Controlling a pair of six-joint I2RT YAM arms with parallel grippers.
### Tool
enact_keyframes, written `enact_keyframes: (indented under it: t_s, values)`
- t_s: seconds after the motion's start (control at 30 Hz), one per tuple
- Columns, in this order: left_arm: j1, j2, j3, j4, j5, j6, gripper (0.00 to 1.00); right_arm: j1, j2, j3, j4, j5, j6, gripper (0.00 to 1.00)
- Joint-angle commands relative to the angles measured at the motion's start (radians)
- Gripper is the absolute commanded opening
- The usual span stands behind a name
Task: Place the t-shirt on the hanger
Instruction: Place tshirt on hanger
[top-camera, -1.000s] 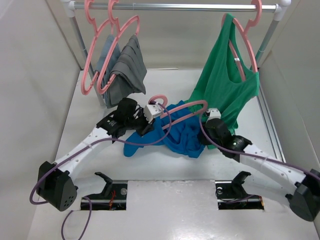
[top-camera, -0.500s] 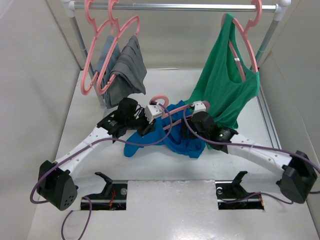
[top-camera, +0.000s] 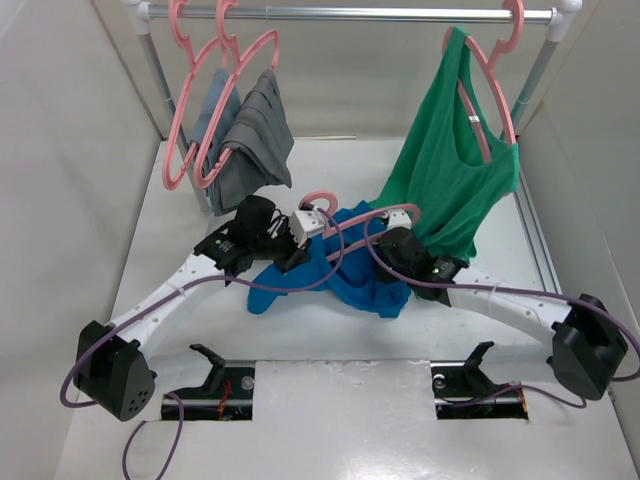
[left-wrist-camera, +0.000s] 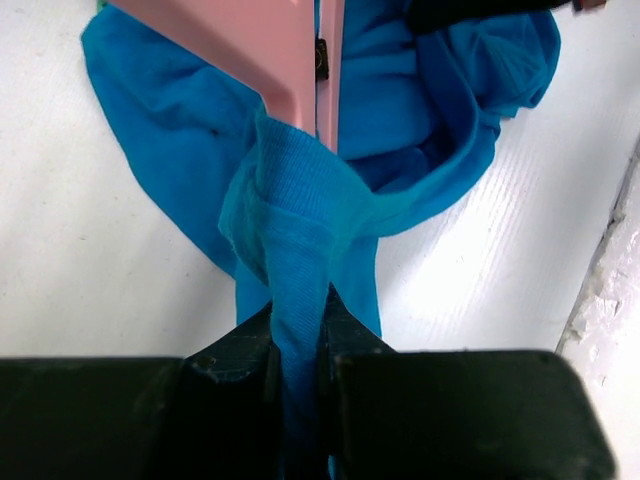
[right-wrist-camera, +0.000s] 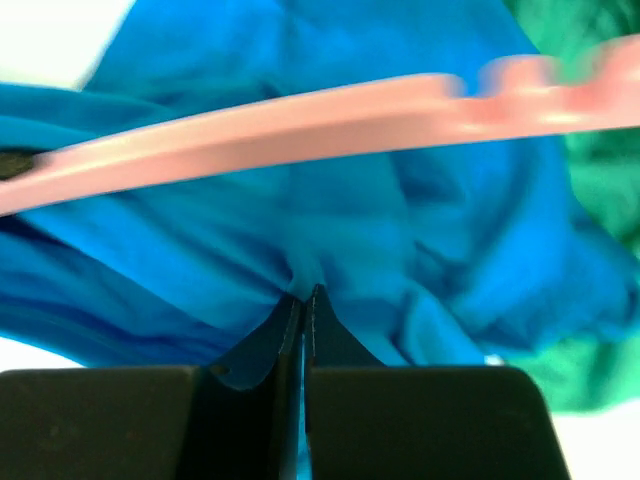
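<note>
I have the blue t-shirt (top-camera: 352, 275) lying crumpled on the white table (top-camera: 170, 230), about in the middle between the two arms, just near of the green top (top-camera: 450, 180) that hangs on the right of the rail (top-camera: 350, 14). The pink hanger (top-camera: 318, 195) lies on top of the t-shirt, its hook toward the far left and one arm running off to the right across the blue cloth.

My left claw (top-camera: 298, 243) comes in from the left side of the heap. On the left wrist camera the left claw (left-wrist-camera: 298, 322) is nearly closed, with a twisted band of the t-shirt (left-wrist-camera: 300, 200) pinched between its fingers (left-wrist-camera: 240, 345). That band runs up and wraps round the hanger (left-wrist-camera: 265, 45), right at the corner where two of its bars meet.

My right claw (top-camera: 388, 250) sits on the right side of the heap, in front of the green top. On the right wrist camera the right claw (right-wrist-camera: 303, 298) is squeezed fully together, its tips nipping a small fold of the t-shirt (right-wrist-camera: 400, 230). One arm of the hanger (right-wrist-camera: 300, 130) crosses the picture just beyond the tips, with its notches at the right end, and a patch of the green top (right-wrist-camera: 590, 60) shows past it.

On the far left of the rail, two more pink hangers (top-camera: 185, 120) carry grey clothes (top-camera: 250, 140).
</note>
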Motion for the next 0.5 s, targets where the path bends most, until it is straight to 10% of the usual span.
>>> enact_keyframes:
  t_s: [0.0,0.47]
  values:
    - [0.004,-0.007,0.017,-0.02,0.052,0.068,0.0,-0.039,-0.097,-0.076,-0.01,0.013,0.064,0.0]
    - [0.004,0.01,-0.112,-0.044,-0.206,0.441,0.0,-0.118,-0.544,-0.101,-0.461,0.269,0.13,0.0]
